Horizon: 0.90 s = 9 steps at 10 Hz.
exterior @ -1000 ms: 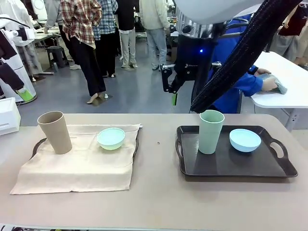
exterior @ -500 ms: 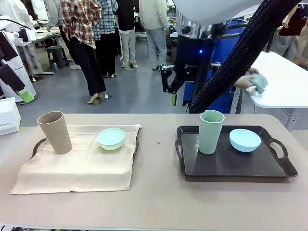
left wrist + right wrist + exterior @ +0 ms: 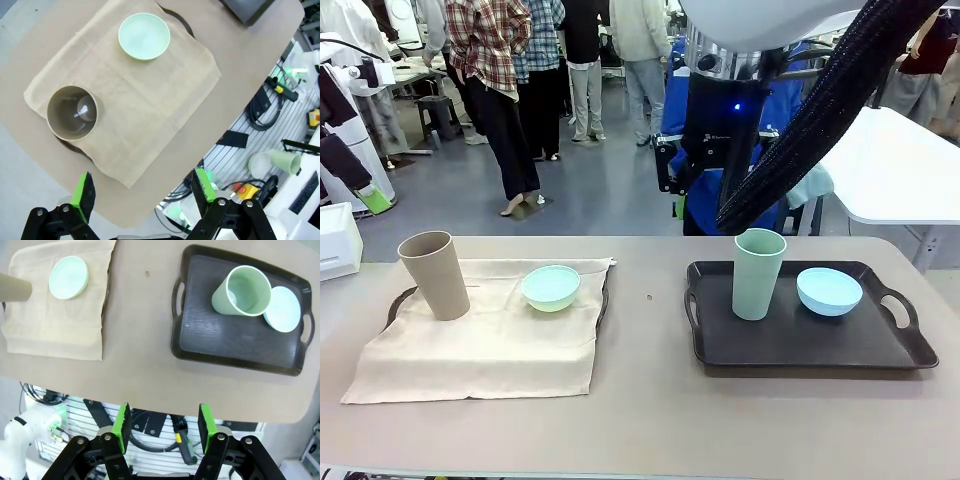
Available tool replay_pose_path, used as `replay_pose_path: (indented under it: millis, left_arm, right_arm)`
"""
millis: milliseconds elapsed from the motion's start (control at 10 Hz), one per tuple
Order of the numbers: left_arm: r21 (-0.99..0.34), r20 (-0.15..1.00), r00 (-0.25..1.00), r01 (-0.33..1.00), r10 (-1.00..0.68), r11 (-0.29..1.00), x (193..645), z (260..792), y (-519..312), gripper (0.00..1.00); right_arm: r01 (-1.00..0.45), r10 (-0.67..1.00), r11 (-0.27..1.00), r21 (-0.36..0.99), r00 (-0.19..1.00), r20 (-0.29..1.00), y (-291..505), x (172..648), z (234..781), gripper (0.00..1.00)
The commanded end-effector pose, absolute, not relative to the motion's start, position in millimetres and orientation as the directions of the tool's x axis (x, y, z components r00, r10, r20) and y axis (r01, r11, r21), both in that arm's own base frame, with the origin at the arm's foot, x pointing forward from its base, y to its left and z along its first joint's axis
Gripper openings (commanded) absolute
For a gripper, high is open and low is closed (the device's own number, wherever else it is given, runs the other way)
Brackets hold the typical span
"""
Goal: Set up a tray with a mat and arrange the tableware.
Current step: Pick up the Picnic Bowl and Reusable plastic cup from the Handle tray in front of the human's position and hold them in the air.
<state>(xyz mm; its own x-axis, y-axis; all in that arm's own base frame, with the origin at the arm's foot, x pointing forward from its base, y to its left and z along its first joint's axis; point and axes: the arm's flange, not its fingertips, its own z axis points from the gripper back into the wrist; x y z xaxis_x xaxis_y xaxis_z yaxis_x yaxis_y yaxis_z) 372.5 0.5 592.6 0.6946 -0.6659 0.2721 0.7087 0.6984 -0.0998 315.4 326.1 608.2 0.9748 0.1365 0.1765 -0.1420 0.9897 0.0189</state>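
1. Left hand [image 3: 142,186] and right hand [image 3: 164,419] hang spread and empty above the desk [image 3: 640,420].
2. Tan cup [image 3: 435,272] and mint bowl [image 3: 551,287] sit on the mat [image 3: 480,350].
3. Green cup [image 3: 758,272] and blue bowl [image 3: 829,291] sit in the tray [image 3: 800,345].

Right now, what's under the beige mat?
A dark tray: only its rim peeks out beside the mat. Its floor is covered, so anything lying there can't be seen.

A robotics lab in an open hall — grey floor [image 3: 600,190], a white work table [image 3: 910,170], people [image 3: 495,90] standing about behind. Black cables [image 3: 267,107] trail over a slatted rack [image 3: 227,161].
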Motion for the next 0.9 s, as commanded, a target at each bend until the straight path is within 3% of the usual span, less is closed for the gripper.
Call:
replay_pose_path:
  millis: [0,500,800]
  left_arm:
    - [-0.089,0.263,0.702,0.700,-0.662,0.708,373,592,0,1.00]
    - [-0.100,0.272,0.694,0.709,-0.666,0.698,372,593,0,1.00]
    - [-0.088,0.259,0.756,0.638,-0.601,0.765,372,584,-7,1.00]
  right_arm:
    - [-0.149,0.142,0.988,0.031,0.976,0.165,326,316,607,0.69]
    - [-0.142,0.136,0.990,0.019,0.975,0.176,326,315,608,0.70]
    - [-0.109,0.103,0.994,0.024,0.978,0.184,302,322,604,0.70]
